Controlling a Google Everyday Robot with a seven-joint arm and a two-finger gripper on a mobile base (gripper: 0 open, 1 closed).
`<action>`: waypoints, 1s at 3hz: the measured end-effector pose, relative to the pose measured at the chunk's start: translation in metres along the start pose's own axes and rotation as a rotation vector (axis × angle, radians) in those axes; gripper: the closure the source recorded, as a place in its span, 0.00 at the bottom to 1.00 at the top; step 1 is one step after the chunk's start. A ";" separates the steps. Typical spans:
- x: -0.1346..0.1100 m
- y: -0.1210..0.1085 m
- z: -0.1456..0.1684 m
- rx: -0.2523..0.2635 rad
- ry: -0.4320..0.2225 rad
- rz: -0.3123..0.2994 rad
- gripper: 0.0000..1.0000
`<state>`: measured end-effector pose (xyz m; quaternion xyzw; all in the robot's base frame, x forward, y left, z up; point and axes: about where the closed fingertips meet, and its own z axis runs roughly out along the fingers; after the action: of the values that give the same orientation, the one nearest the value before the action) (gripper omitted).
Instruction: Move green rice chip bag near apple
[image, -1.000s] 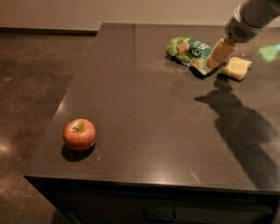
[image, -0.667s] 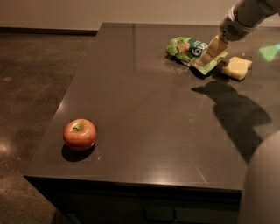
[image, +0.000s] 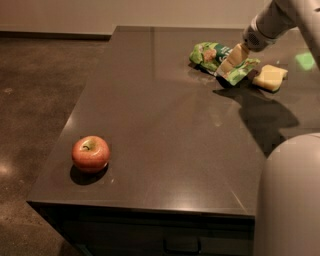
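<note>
**Entry: snack bag at far counter, end effector over it, apple well apart**

- Item 1. Crinkled light-green rice chip bag (image: 210, 54) with a dark green logo. It lies at about 1 o'clock on the dark, glossy stone counter (image: 165, 125). Its near-right corner looks tipped up.
- Item 2. Tan end effector (image: 231, 60) on a grey arm that enters from 2 o'clock. It is over the bag's right half. Whether it is clenched on the bag or not cannot be told.
- Item 3. Round red-orange apple (image: 90, 153) with a yellowish stem patch. It sits upright at 8 o'clock near the front-left edge, well apart from the bag.
- Item 4. Pale yellow sponge-like block (image: 270, 77), just beside the bag at its 3 o'clock. It is not part of the job.
- Status: carry toward 8 o'clock judged not yet begun.
</note>
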<state>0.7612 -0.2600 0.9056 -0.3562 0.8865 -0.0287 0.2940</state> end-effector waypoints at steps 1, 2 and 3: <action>-0.003 -0.001 0.019 -0.001 -0.012 0.059 0.00; -0.009 0.003 0.036 -0.016 -0.022 0.101 0.00; -0.017 0.011 0.053 -0.041 -0.001 0.125 0.03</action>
<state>0.7931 -0.2326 0.8680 -0.3060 0.9073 0.0080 0.2884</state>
